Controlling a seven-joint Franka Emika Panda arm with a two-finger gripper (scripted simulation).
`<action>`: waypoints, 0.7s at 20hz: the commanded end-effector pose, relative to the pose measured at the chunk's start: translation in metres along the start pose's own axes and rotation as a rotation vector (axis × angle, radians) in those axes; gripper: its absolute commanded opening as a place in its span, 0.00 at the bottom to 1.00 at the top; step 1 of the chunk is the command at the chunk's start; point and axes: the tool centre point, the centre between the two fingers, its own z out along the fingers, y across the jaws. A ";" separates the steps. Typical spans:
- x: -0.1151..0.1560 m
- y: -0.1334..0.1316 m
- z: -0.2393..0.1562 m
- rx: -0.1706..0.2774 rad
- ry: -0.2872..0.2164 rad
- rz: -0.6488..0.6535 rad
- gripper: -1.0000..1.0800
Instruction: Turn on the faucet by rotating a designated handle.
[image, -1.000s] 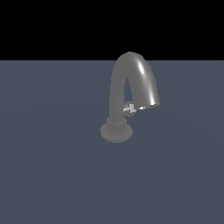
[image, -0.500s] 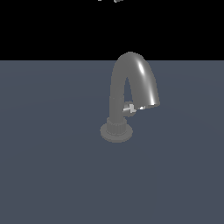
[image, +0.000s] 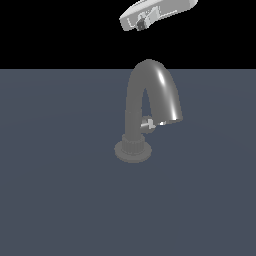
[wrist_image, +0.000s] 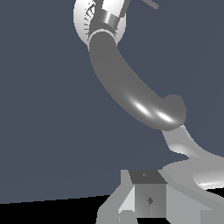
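The faucet (image: 150, 102) stands upright near the middle of the dark blue-grey table (image: 55, 200), its round base (image: 133, 150) flat on the surface and its ribbed collar just above. The arched spout rises from the column and curves down toward the exterior view's right. The handle (image: 149, 124), a small pale cross-shaped knob, juts from the column on a short stub, just left of the spout's mouth. The tool (image: 141, 22) hangs high above the faucet, well apart from it, touching nothing; whether its jaws stand wide or narrow cannot be told.
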 end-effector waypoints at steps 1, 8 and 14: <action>0.014 -0.002 0.000 0.012 -0.049 0.036 0.00; 0.056 -0.005 0.005 0.050 -0.192 0.140 0.00; 0.089 -0.004 0.013 0.081 -0.308 0.225 0.00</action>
